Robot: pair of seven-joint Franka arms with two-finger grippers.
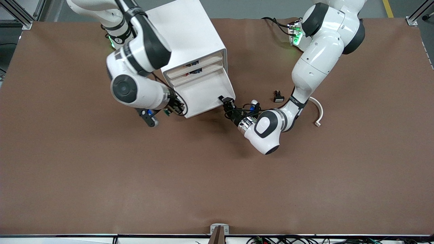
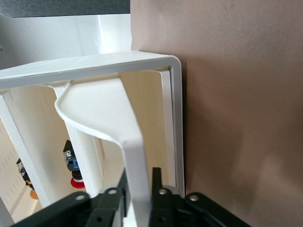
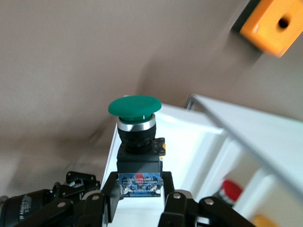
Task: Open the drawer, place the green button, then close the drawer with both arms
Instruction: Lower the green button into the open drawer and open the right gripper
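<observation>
The left gripper [image 2: 139,194] is clamped on the curved handle [image 2: 102,111] of the drawer [image 1: 203,93], which stands pulled out of the white cabinet [image 1: 190,37] toward the front camera. The right gripper [image 3: 139,194] grips the button [image 3: 136,137] by its black-and-blue body, green cap up, beside the open drawer's corner at the right arm's end of the table [image 1: 217,176]. A small black switch [image 1: 278,97] and a loose white curved piece [image 1: 318,112] lie on the table near the left arm's elbow.
</observation>
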